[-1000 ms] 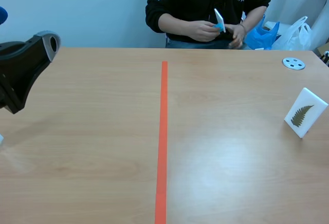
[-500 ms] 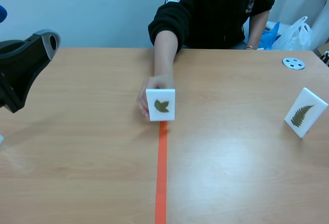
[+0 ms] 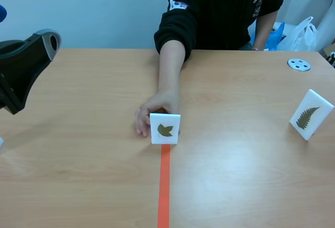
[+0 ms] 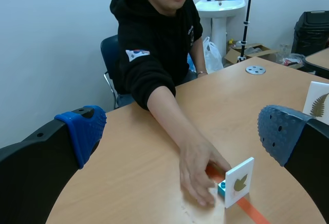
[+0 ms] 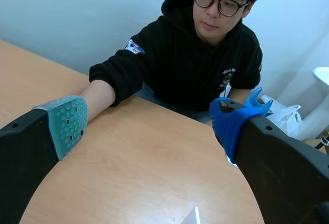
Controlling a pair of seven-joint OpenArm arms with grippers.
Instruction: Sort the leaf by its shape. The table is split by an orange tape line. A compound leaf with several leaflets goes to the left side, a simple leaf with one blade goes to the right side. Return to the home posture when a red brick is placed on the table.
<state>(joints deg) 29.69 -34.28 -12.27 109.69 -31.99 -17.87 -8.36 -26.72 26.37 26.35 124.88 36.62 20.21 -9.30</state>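
A white card with a single-bladed leaf (image 3: 165,129) stands upright on the orange tape line (image 3: 164,186), on a small blue base (image 4: 222,187). A person's hand (image 3: 153,112) reaches across the table and holds the card from behind. A second white card with a fern-like compound leaf (image 3: 311,114) stands on the right side of the table. In the left wrist view my left gripper (image 4: 181,127) is open and raised, with the single-leaf card (image 4: 239,182) ahead and below. My right gripper (image 5: 149,124) is also open and holds nothing. A white card corner (image 5: 193,218) shows below it.
Only part of my left arm (image 3: 23,68) shows at the scene's left edge. A grey disc (image 3: 299,64) lies at the far right of the table. Plastic bags (image 3: 293,32) sit beyond the table edge beside the seated person (image 3: 225,8).
The person brought a leaf card from their hands down onto the tape line, then slid it toward me along the line. Neither arm has moved.
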